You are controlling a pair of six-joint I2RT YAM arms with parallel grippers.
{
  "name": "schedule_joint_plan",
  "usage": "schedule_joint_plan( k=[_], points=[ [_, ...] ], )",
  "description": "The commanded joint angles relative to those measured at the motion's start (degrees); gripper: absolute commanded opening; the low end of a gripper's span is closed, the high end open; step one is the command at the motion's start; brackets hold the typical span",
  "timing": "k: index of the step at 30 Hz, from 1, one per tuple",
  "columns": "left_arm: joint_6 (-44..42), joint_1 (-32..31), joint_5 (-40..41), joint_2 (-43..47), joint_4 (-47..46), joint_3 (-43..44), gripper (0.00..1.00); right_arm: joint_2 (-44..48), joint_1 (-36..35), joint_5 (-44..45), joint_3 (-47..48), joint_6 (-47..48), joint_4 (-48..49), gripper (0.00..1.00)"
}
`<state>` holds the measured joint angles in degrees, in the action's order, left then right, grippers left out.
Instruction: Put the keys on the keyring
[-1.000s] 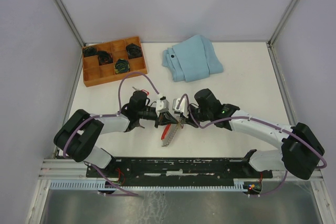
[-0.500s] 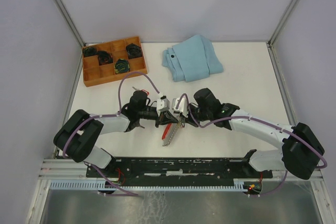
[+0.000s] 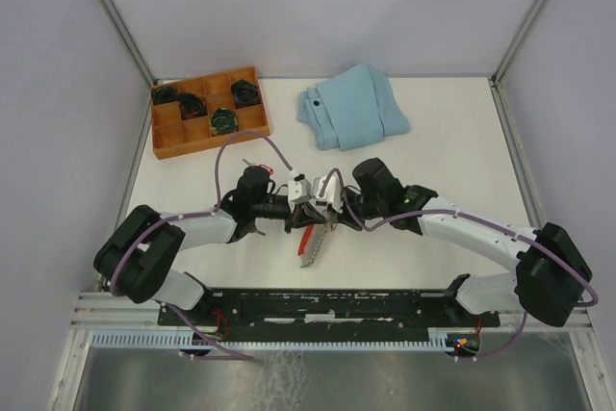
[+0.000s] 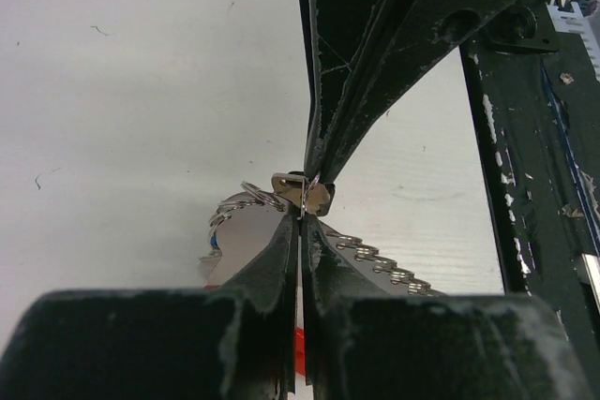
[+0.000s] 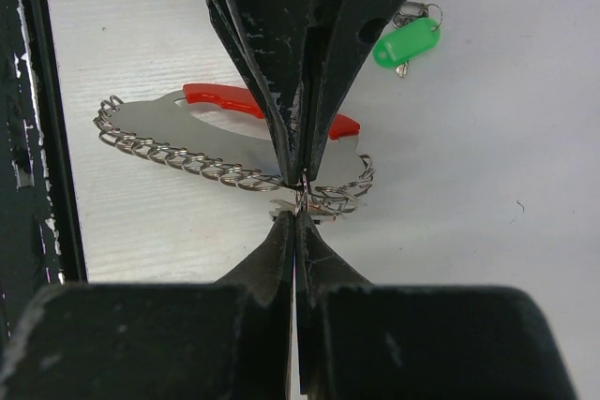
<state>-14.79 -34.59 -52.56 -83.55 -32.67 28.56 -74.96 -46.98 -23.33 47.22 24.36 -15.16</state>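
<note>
The keyring [image 3: 309, 244] lies between the arms. It is a red strip [image 5: 217, 96] on a silvery plate edged with small metal loops [image 5: 169, 153]. My left gripper [image 3: 306, 211] and right gripper [image 3: 324, 213] meet tip to tip over its far end, both shut. The left gripper [image 4: 301, 220] pinches a thin wire loop of the keyring. The right gripper [image 5: 297, 217] is shut on a small silver key [image 4: 310, 196], pressed against that loop. A green-tagged key [image 5: 407, 44] lies loose on the table beyond the keyring.
An orange compartment tray [image 3: 163, 143] holding several dark rolls stands at the back left. A folded light-blue cloth [image 3: 351, 106] lies at the back centre. The black mounting rail [image 3: 327, 303] runs along the near edge, close to the keyring.
The right arm has barely moved. Both grippers stay shut at the same spot over the keyring's end.
</note>
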Motion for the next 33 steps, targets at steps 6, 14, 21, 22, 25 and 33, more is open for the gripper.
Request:
schedule_joint_plan(
  k=[6, 14, 21, 22, 25, 33],
  points=[
    [11.34, -0.04, 3.05, 1.49, -8.56, 0.9, 0.03, 0.48, -0.57, 0.46, 1.47, 1.96, 1.07, 0.01],
    [23.48, 0.74, 9.15, 1.66, -19.74, -3.17, 0.03, 1.77, -0.57, 3.33, -0.45, 1.74, 3.03, 0.01],
    [32.64, 0.85, 11.32, 0.32, -33.02, -7.02, 0.03, 2.79, -0.56, 5.75, -3.12, 0.61, 7.25, 0.01],
    [34.18, 0.86, 11.64, -0.11, -35.03, -7.44, 0.03, 2.84, -0.57, 5.83, -3.41, 0.42, 7.9, 0.01],
    [37.74, 0.83, 12.65, -1.91, -41.62, -8.68, 0.03, 2.97, -0.57, 6.04, -4.5, -0.25, 9.41, 0.01],
    [37.2, 0.84, 13.22, -5.18, -45.91, -10.38, 0.03, 5.75, -0.57, 8.31, -4.37, -0.46, 9.87, 0.01]
  ],
)
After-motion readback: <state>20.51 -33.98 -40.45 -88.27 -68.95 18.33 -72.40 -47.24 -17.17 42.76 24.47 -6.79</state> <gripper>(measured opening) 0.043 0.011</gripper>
